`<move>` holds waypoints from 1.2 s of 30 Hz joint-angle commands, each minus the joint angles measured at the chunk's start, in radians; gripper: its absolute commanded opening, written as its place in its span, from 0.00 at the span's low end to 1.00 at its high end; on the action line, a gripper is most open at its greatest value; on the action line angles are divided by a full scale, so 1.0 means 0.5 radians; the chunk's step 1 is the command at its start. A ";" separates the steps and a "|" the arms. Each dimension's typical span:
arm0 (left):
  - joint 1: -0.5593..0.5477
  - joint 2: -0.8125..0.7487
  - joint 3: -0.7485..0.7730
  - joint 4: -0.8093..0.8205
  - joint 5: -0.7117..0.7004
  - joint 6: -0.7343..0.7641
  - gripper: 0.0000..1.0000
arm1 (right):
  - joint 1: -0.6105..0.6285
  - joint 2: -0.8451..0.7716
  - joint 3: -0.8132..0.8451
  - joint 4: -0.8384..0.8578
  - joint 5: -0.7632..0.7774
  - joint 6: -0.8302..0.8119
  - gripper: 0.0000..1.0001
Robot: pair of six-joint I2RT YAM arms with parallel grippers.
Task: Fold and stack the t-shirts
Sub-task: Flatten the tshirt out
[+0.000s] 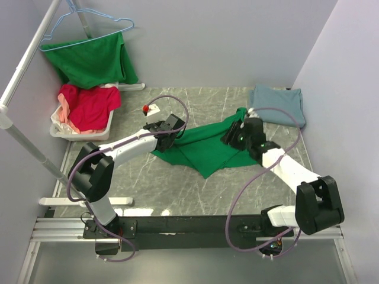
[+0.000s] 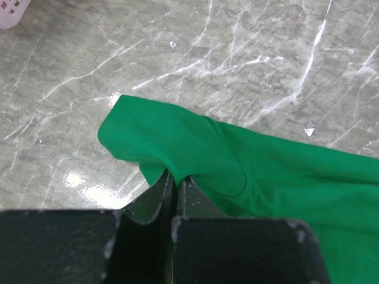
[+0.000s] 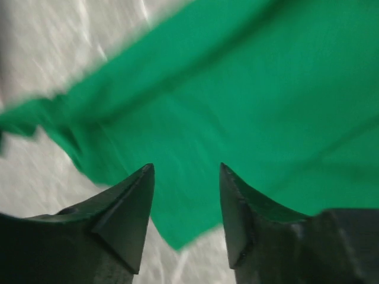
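Tees all over the place on this one. The one in play is the bright green tee (image 1: pixel 201 152), lying rumpled and half spread out in the middle of the marble tabletop (image 1: pixel 166 189), between the two arms. Left end effector (image 2: pixel 176 180) is pinched fully closed on a bunched fold at the shirt's left edge, by what looks like a sleeve. In the left wrist view the cloth humps up right where the two fingers meet, with no gap between them. The rounded end of that sleeve flops onto the marble just past the fingertips.

Right end effector (image 3: pixel 186 168) is over the shirt's far right end. Its fingers are spread wide apart with nothing caught between them, just green cloth showing beyond. That wrist view is blurry, so I can't tell whether the fingertips touch the fabric or sit just above it.

Blue-grey tee (image 1: pixel 278 105) sits folded flat at the far right corner of the tabletop, just beyond the right end effector. The green one's tip reaches close to it, but I can't tell from above whether they touch.

Over on the far left, a second green tee (image 1: pixel 92 59) is draped under a light blue wire hanger (image 1: pixel 89 37). Below it is a white basket (image 1: pixel 59 131) with a red tee (image 1: pixel 92 106) spilling over it and something pink (image 1: pixel 64 112) at its left side. A little white box with a red button (image 1: pixel 153 108) is mounted on the left end effector.
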State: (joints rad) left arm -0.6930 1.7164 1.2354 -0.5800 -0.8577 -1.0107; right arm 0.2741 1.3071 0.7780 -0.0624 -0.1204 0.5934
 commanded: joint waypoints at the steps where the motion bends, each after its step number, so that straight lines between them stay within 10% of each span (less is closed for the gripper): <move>1: 0.024 -0.037 0.045 0.056 -0.009 0.021 0.01 | 0.130 -0.077 -0.221 -0.013 -0.017 0.022 0.49; 29: 0.131 -0.104 -0.087 0.163 0.126 0.058 0.01 | 0.921 0.364 -0.225 -0.087 0.419 0.350 0.58; 36: 0.153 -0.147 -0.118 0.163 0.120 0.067 0.01 | 0.924 0.582 -0.145 -0.108 0.437 0.378 0.35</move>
State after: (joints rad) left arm -0.6247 1.7084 1.1919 -0.5198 -0.7979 -0.9958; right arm 0.7307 1.5261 0.6971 -0.0681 0.0509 0.7681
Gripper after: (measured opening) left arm 0.036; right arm 0.485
